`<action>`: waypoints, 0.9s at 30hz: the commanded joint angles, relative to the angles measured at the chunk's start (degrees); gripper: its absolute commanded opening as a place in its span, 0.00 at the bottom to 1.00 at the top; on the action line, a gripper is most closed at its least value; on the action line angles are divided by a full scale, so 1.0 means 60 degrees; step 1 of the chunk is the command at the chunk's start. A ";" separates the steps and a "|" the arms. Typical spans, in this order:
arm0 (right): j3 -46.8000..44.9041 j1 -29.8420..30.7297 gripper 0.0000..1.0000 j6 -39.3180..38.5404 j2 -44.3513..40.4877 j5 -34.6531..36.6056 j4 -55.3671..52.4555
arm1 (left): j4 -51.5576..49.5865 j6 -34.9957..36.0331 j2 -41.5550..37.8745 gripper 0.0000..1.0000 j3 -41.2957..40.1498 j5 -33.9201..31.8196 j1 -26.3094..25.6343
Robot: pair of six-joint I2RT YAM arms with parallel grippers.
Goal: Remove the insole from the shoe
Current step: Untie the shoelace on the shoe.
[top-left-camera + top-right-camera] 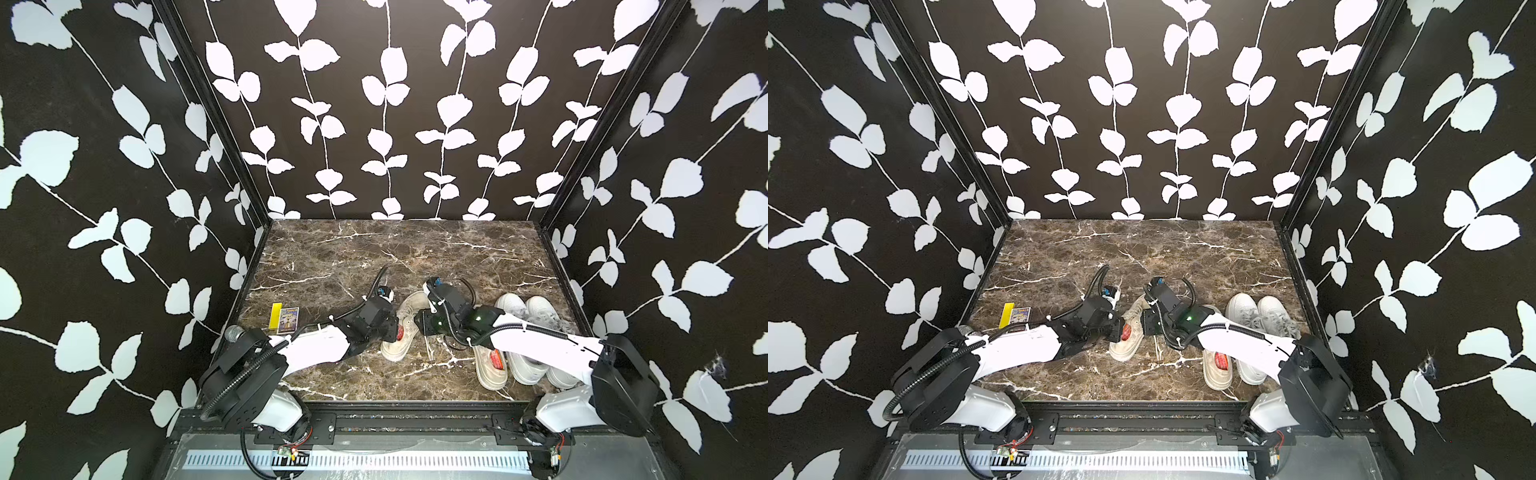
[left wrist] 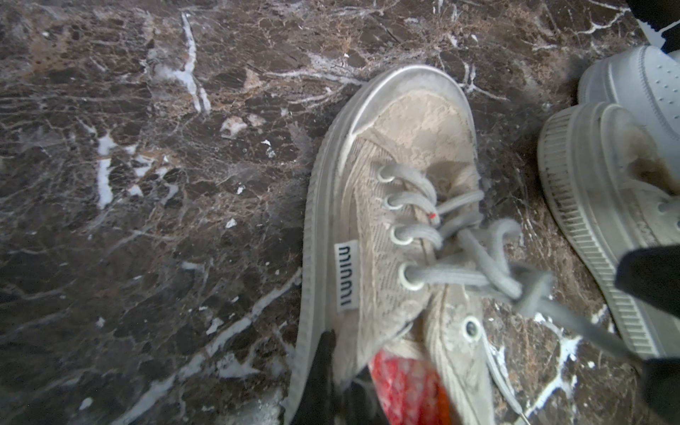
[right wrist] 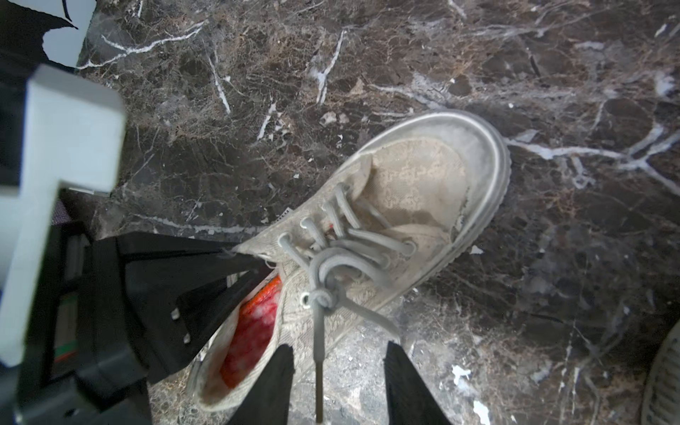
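The shoe [image 3: 412, 184], a worn beige lace-up, lies on the marble table [image 1: 374, 257] between the two arms, toe pointing away from the robot. The insole [image 3: 254, 323], red-orange, is inside it and shows through the opening at the heel end. A white tab [image 2: 347, 274] on the shoe's side carries black letters that read roughly "miumi" (turned sideways in the left wrist view, the last strokes hard to make out).

The left gripper [image 3: 253, 263] is clamped tight on the shoe's collar, one finger outside the side wall and one inside, next to the insole. The right gripper [image 3: 338, 347] is over the table just beside the shoe's laced middle with its fingers apart. It has hold of nothing; a loose lace [image 3: 317, 342] end lies in the gap between them, unpinched.

To the right stand a second shoe [image 1: 488, 372], beige too, with its own red insole, and a white pair [image 1: 536, 316]. On the left lie a yellow box [image 1: 274, 318] and a printed card pack [image 1: 289, 320], its print too small to read.
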 commanded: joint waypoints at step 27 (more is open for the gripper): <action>0.0299 0.0313 0.00 0.0163 -0.0947 0.3228 -0.2376 | -0.1108 -0.0466 -0.0204 0.00 0.0217 -0.1611 0.0078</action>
